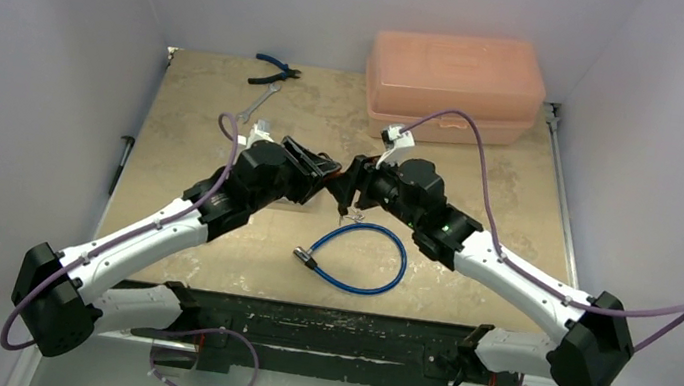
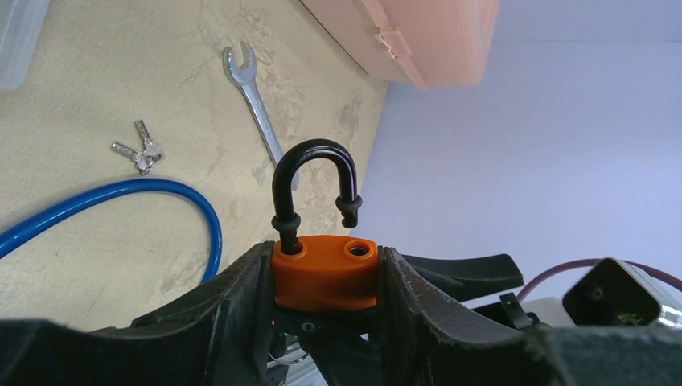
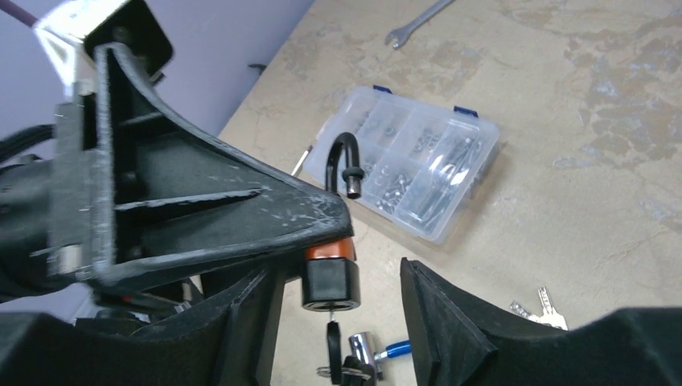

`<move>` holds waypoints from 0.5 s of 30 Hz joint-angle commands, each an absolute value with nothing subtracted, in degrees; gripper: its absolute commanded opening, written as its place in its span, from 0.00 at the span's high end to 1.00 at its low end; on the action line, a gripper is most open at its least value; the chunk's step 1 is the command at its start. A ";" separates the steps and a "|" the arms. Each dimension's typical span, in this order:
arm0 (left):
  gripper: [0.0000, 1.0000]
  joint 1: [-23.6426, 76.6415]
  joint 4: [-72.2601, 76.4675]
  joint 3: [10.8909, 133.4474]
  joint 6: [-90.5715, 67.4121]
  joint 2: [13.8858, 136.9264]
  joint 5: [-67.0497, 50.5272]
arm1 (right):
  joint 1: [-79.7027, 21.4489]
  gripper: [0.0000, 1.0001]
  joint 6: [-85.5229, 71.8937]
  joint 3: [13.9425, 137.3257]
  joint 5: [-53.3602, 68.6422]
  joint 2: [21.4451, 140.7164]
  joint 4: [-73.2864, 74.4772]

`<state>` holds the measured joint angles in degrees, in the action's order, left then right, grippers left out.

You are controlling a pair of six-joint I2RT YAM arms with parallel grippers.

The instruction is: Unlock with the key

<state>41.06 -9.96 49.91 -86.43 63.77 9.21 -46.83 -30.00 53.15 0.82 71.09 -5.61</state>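
My left gripper (image 2: pixel 325 283) is shut on the orange padlock (image 2: pixel 324 273) and holds it above the table. The black shackle (image 2: pixel 314 173) is raised, with its free end out of its hole. In the right wrist view the padlock's black base (image 3: pixel 330 281) hangs between the fingers of my right gripper (image 3: pixel 341 277), which is open and does not touch it. The key (image 3: pixel 332 342), with its black head, sticks in the keyhole and hangs below, bunched with a like one. In the top view both grippers meet at the table's middle, left (image 1: pixel 320 176) and right (image 1: pixel 350 190).
A blue cable loop (image 1: pixel 359 256) lies in front of the grippers. A bare silver key bunch (image 2: pixel 141 149) and a wrench (image 2: pixel 256 104) lie on the table. A clear parts organizer (image 3: pixel 418 173) sits under the left arm. An orange toolbox (image 1: pixel 454 83) and pliers (image 1: pixel 274 69) are at the back.
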 commanded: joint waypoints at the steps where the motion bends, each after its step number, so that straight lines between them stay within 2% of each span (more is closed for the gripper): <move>1: 1.00 41.13 -5.64 53.34 -87.65 62.55 9.29 | -47.11 0.41 -29.93 54.86 -1.75 73.07 -8.78; 11: 1.00 41.13 -4.69 52.94 -87.45 62.14 8.67 | -47.11 0.50 -29.68 55.70 -4.64 74.22 -9.87; 13: 1.00 41.13 -4.37 52.67 -87.46 62.14 8.41 | -47.11 0.58 -29.94 55.79 -4.47 74.63 -10.23; 15: 1.00 41.15 -2.90 52.10 -87.38 62.14 7.83 | -47.11 0.77 -30.21 55.94 -4.27 75.07 -10.28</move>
<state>41.01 -9.21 50.04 -86.43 63.75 9.54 -47.66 -30.30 53.36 -0.62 74.00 -7.84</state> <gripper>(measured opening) 0.451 0.375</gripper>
